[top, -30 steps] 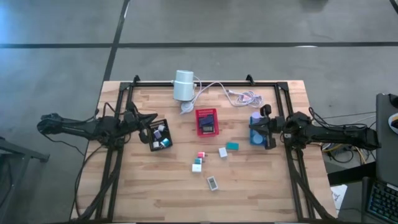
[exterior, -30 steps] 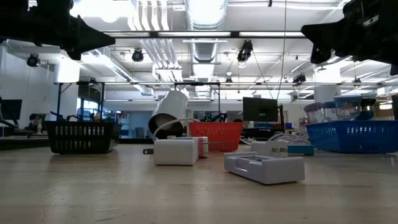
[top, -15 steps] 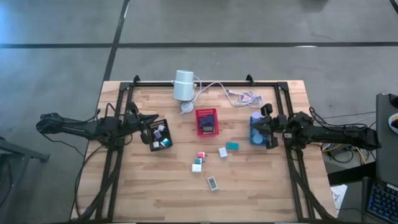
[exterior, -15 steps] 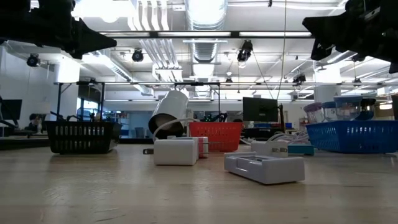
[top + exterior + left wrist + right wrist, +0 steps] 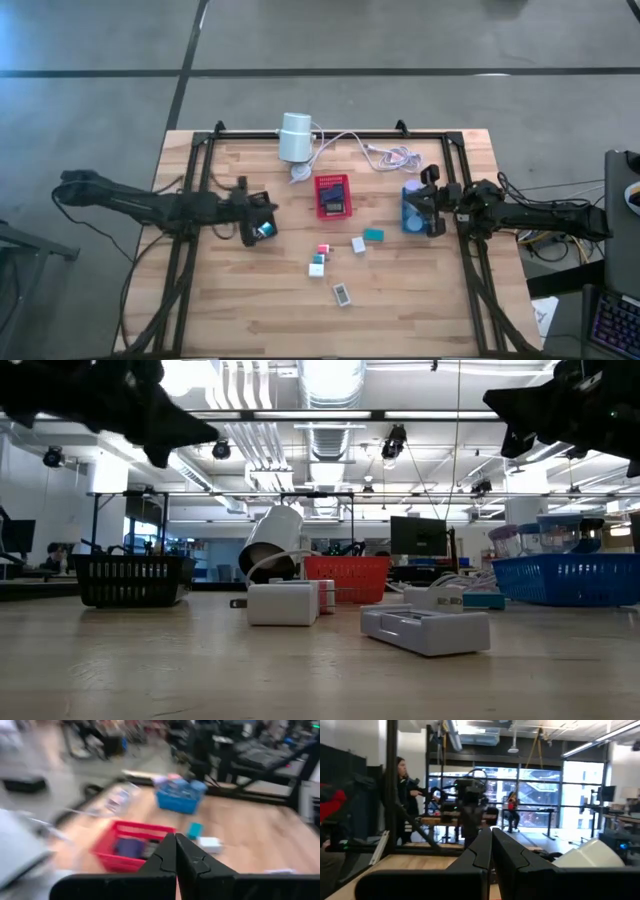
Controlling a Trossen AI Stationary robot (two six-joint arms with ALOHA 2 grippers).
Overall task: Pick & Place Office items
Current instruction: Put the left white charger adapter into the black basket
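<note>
Left gripper (image 5: 262, 213) has swung out toward frame centre in the high view: half a second ago it hung at the left edge of the black tray (image 5: 258, 222), now it sits over the tray and covers most of it. Its fingers (image 5: 172, 854) are pressed together with nothing between them, so it looks like a drop is done and it's heading for the next piece.

Right gripper (image 5: 422, 203) hasn't moved, parked over the blue tray (image 5: 411, 214) at centre right. Its fingers (image 5: 487, 849) are closed and empty too.

Office items still loose on the table (image 5: 420, 300), lower centre of the high view:
- teal block (image 5: 373, 235)
- white block (image 5: 358, 244)
- small pink and teal pieces (image 5: 322, 250)
- white piece (image 5: 316, 268)
- flat grey-white piece (image 5: 342, 293), lowest in frame

Red tray (image 5: 332, 195) at centre holds a dark item. Several pieces left, task partway at best. Left arm looks like the one going next.
</note>
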